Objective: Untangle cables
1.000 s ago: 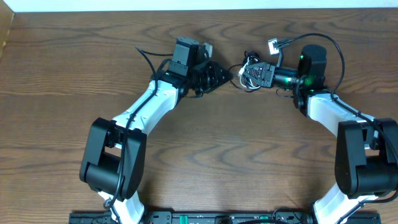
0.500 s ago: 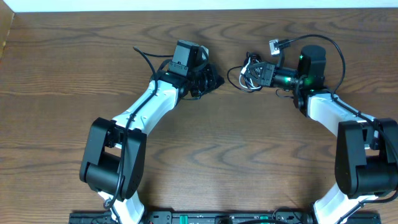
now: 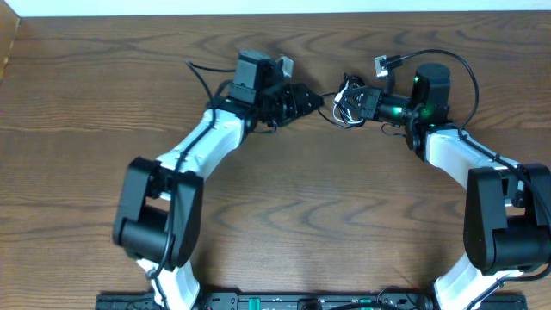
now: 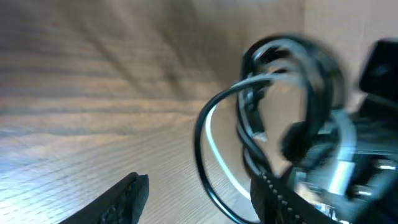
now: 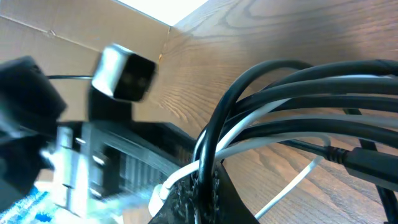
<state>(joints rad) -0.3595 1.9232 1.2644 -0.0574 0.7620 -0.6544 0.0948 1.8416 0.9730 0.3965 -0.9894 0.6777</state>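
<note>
The cables (image 3: 339, 112) are found toward the far middle of the table (image 3: 275, 207), bunched into a small knot of black and white loops between the two arms. The knot is pinched by the right gripper (image 3: 349, 102), whose jaws are pressed together on it. In the right wrist view, several black strands and a white one are seen fanning out from the grip above the wood. The left gripper (image 3: 308, 98) is held just beside the knot, on its left side, with its jaws spread. In the left wrist view, a black loop is seen rising between the parted fingers (image 4: 127, 190). Whether it is touched by either of them cannot be told, as that picture is blurred.
</note>
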